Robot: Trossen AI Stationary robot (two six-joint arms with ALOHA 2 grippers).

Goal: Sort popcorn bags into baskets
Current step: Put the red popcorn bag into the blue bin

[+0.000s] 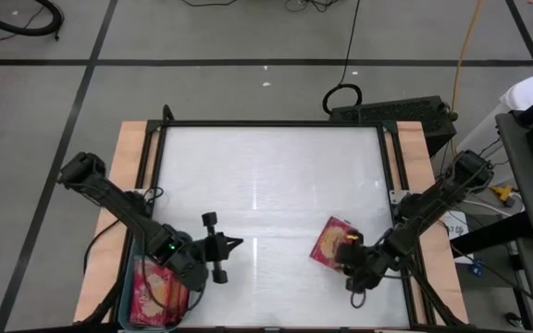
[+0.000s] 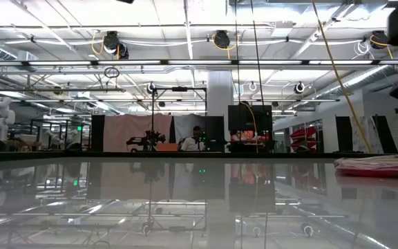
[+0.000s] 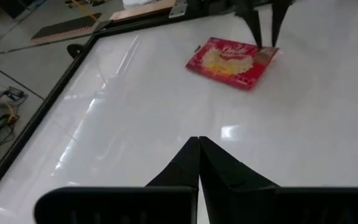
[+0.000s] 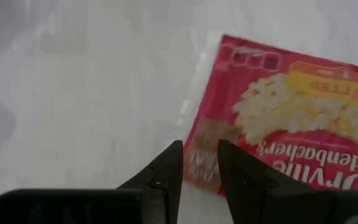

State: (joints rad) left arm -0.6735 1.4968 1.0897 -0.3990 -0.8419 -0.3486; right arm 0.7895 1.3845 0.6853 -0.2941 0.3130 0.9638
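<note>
One red popcorn bag (image 1: 328, 242) lies picture side up on the white table, right of centre; the low view shows it (image 2: 378, 166) at the right. My right gripper (image 4: 199, 149) is on its near-right end, its fingers closed to a narrow gap on the bag's edge. My left gripper (image 1: 237, 244) is shut with nothing in it, hovering over the table just right of the basket (image 1: 124, 294). The teal basket stands at the near left corner, with red popcorn bags (image 1: 155, 294) lying inside it. My right gripper has the popcorn bag's short edge (image 4: 201, 167), near a corner, between its two fingers. The fingers (image 3: 257, 28) slant down onto it from the table's near right. The rest of the bag (image 3: 229, 62) still lies flat on the table.
A black frame (image 1: 271, 123) borders the white table. Wooden side strips (image 1: 132, 148) flank it. Wide bare table (image 1: 266, 185) lies between the two arms and toward the far edge. Cables and a black box (image 1: 391, 116) sit beyond the far right corner.
</note>
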